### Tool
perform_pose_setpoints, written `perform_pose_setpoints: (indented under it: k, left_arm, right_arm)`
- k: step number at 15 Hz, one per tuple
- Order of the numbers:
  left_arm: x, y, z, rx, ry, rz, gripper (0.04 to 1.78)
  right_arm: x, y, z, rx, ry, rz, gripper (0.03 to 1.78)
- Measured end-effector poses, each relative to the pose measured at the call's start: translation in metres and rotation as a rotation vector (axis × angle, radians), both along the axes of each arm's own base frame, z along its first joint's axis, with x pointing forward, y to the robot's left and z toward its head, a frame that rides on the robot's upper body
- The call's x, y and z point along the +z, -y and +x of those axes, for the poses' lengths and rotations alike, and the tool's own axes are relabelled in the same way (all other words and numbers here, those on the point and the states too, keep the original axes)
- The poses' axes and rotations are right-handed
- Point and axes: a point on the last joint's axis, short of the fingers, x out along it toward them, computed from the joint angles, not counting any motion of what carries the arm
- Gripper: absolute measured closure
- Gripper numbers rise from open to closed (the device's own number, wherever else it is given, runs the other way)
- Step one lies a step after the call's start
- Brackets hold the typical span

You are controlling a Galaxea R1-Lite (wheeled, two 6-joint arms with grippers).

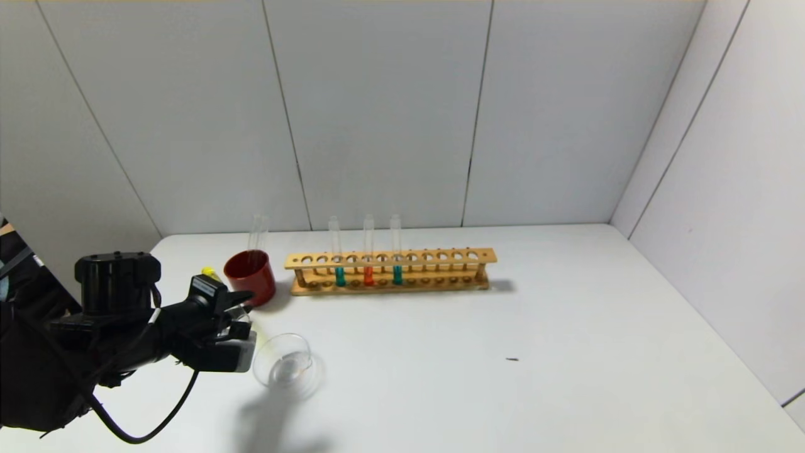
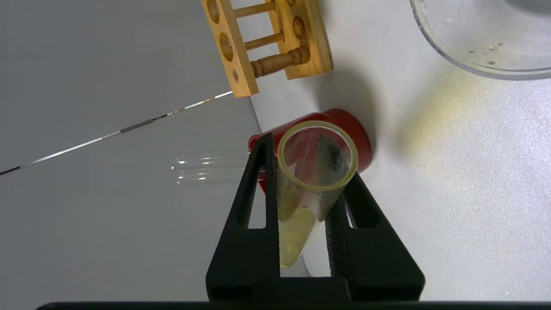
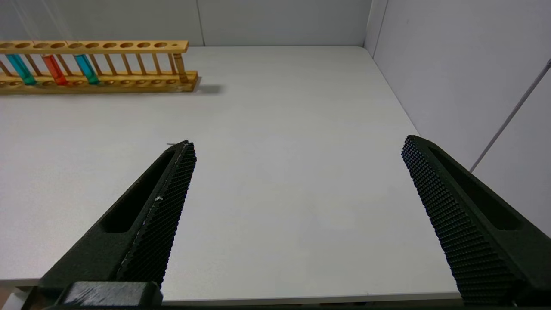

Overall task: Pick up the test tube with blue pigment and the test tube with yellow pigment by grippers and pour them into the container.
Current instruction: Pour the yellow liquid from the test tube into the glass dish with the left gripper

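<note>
My left gripper (image 1: 241,313) is shut on the test tube with yellow pigment (image 1: 209,273), held tilted above the table just left of the container (image 1: 286,366), a clear glass dish. In the left wrist view the black fingers (image 2: 258,206) clamp the tube (image 2: 297,232); yellow liquid lies in its lower part and its mouth faces the camera. The dish's rim (image 2: 482,71) is a little way off. Two teal-blue tubes (image 1: 339,275) (image 1: 397,274) stand in the wooden rack (image 1: 440,257). My right gripper (image 3: 297,146) is open and empty over bare table, out of the head view.
A dark red cup (image 1: 250,277) holding empty clear tubes stands behind the left gripper, left of the rack. An orange tube (image 1: 368,275) stands between the teal ones. Grey walls close the back and right. The table's right half is bare.
</note>
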Motion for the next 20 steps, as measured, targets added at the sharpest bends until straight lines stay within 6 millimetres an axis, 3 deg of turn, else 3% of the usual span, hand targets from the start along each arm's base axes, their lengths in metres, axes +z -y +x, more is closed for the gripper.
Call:
perform_pose_setpoints:
  k: [8, 20]
  left_arm:
    - [-0.006, 0.016, 0.003, -0.102, 0.018, 0.074, 1.48]
    - [-0.005, 0.019, 0.01, -0.157, 0.076, 0.164, 1.48]
  right_arm:
    - [0.0, 0.0, 0.0, 0.0, 0.0, 0.0, 0.06]
    - [0.0, 0.0, 0.0, 0.0, 0.0, 0.0, 0.06]
